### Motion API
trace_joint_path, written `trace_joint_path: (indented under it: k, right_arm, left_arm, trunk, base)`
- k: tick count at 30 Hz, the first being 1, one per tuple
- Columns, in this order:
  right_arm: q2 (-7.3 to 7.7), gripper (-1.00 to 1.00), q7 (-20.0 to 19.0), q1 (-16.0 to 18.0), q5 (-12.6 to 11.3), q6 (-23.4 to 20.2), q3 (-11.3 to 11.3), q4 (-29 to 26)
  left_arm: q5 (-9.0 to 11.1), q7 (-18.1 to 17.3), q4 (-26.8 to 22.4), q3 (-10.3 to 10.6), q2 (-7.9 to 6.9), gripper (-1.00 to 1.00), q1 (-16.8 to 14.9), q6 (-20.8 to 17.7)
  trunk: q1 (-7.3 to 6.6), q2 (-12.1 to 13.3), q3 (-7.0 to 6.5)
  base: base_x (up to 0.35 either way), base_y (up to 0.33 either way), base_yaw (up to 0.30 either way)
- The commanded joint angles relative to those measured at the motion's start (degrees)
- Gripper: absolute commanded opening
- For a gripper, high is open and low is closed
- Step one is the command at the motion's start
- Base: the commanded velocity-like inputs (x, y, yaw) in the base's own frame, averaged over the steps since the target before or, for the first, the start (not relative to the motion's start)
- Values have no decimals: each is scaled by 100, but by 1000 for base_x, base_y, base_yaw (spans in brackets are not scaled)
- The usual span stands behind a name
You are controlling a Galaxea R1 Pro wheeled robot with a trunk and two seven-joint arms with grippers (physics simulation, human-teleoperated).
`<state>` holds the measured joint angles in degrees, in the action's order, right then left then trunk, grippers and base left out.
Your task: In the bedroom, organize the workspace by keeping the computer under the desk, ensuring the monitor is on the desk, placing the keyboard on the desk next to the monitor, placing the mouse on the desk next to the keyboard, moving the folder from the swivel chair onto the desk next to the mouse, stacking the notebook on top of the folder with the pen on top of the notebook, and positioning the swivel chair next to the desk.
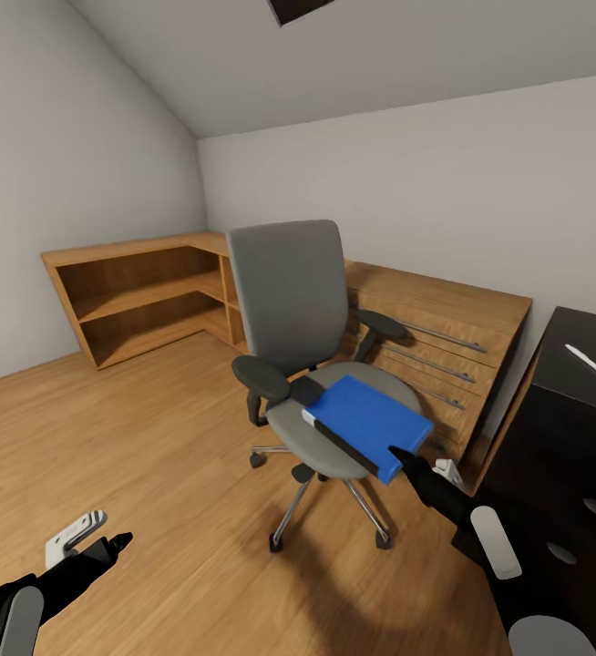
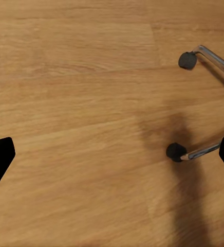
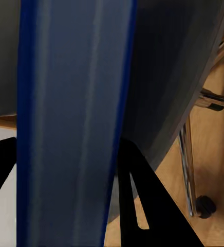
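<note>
Blue folder (image 1: pixel 371 421) lies flat on the seat of the swivel chair (image 1: pixel 309 337), its near corner sticking out past the seat's front edge. A dark strip with a white edge runs along the folder's side toward the chair's armrest, though I can't tell whether it's the folder's own edge or something under or beside the folder.

Right gripper (image 1: pixel 405 460) sits right at the folder's overhanging corner, tips at the edge. In the right wrist view the folder's spine (image 3: pixel 73 123) runs between the two black fingers (image 3: pixel 140 206), with the grey seat behind it. Fingers are spread either side of the folder; can't tell if the pads actually touch it.

Left gripper (image 1: pixel 116 544) hangs low over the wood floor (image 1: pixel 152 456), well apart from the chair, on the side of the chair away from the desk. Left wrist view: fingers spread wide with bare floor between them, nothing held, and two of the chair's castors (image 2: pixel 176 151) on chrome legs near one fingertip.

Desk (image 1: pixel 580 437), glossy black with round knobs on its drawer front, stands just beside the chair. A thin white pen (image 1: pixel 594 364) lies on the desk top.

Light-wood shelving (image 1: pixel 143 296) runs along the wall behind the chair.
</note>
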<state>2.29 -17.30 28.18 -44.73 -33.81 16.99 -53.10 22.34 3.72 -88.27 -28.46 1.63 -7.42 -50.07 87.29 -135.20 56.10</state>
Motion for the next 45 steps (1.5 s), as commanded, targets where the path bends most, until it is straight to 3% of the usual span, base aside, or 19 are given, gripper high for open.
trace_joint_path:
  k: [1,14,21,32,38,45]
  right_arm:
    - [-3,-100,-10,4,-6,-38,15,1]
    - [6,-100,-117,4,-10,-30,49,-20]
    - [15,-100,-698,4,-3,-31,106,-33]
    - [76,-100,-880,4,-1,-38,121,-84]
    - [170,-100,-1474,4,8,-38,150,-112]
    - [215,-100,-1513,4,0,-64,147,-113]
  left_arm:
    - [60,37,-6,-10,4,100,-5,-29]
    - [42,23,-6,-10,13,100,-5,-9]
    - [42,45,-6,-3,13,100,-5,-3]
    - [42,58,72,-6,7,100,-5,5]
    - [36,64,73,-4,13,100,-5,7]
    - [41,59,73,-1,12,100,-6,6]
  trunk:
    - [-1,-2,5]
    - [-243,439,-192]
    - [-396,720,-318]
    - [-638,1161,-515]
    - [-770,1401,-623]
    - [-924,1682,-749]
  base:
    - [0,0,0]
    - [0,0,0]
    - [0,0,0]
    - [-32,0,0]
    - [-296,-13,0]
    - [-162,-56,0]
